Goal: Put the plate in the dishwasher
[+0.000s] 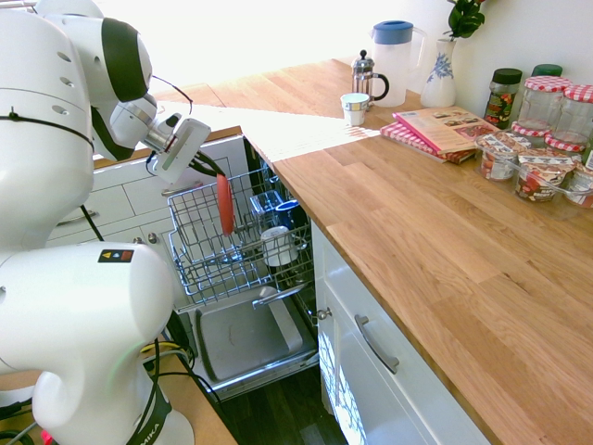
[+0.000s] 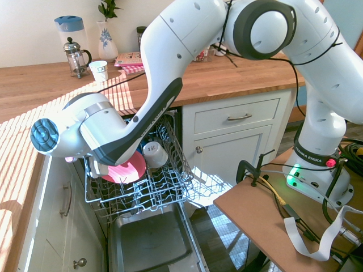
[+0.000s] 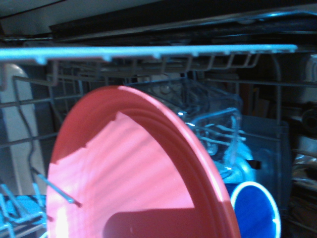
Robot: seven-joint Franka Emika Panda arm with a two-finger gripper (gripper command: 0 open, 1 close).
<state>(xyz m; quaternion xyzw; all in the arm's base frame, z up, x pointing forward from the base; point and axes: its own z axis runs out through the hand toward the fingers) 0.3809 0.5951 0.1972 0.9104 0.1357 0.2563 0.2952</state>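
While the sunlight stripes the worktop (image 1: 417,213), the gripper (image 1: 219,172) is down at the dishwasher (image 1: 246,338), clenched on the upper edge of the coral-red plate (image 1: 225,206) — and that plate is upright, hanging inside the pulled-out upper rack (image 1: 196,255)! The wires rise around it, but whether its lower rim touches them, I cannot tell.

Over to its neighbours: a white mug (image 1: 278,247) lies in the same rack just beside the plate, and a blue cup (image 1: 291,215) sits further back towards the worktop side. The wrist view gives us the plate's broad face, shadow cutting across it, with the blue cup's pale rim near its edge and clear, glassy shapes behind, too blurred to name. Below the rack, the dishwasher's grey metal inner door lies folded down.

Up on the worktop, it's a full gallery: a French press (image 1: 364,76) near a patterned cup (image 1: 354,108), a blue-lidded pitcher (image 1: 392,65), a vase (image 1: 439,74) with green leaves, and booklets (image 1: 445,128) lying on a red checked cloth (image 1: 408,138) — then glass jars (image 1: 540,104) with red-and-white lids, beside a dark-lidded jar (image 1: 502,97).
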